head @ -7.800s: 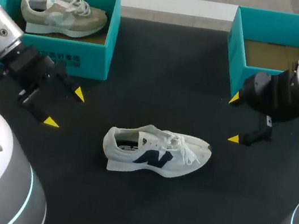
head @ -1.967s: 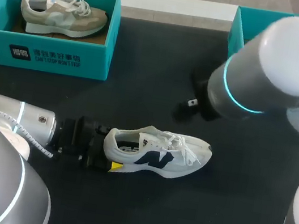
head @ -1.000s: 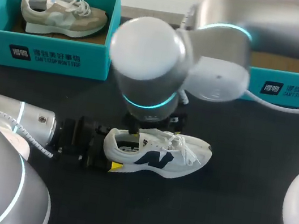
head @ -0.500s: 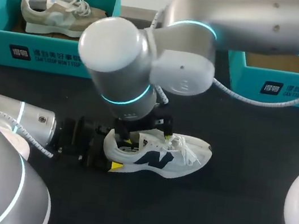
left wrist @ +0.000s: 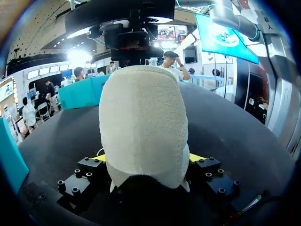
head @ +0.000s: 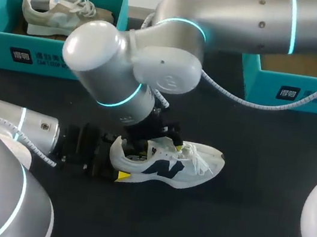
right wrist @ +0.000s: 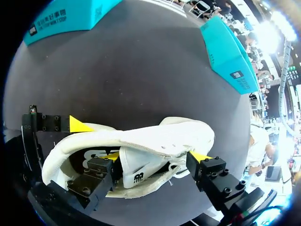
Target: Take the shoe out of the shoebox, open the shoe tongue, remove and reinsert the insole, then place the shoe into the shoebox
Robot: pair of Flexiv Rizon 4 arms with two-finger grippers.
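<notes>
Black table [head: 256, 189]: left hand [left wrist: 146, 157] grips white shoe [head: 169, 164], right hand [right wrist: 155, 157] wide (beige shoe [head: 60, 14] in teal box [head: 47, 54])

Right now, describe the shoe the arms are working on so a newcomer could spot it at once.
On the black table, look near the middle. The white shoe stands there, its heel in the left gripper. Unlike the beige shoe in the teal shoebox, it sits outside any box and has a dark side mark.
</notes>
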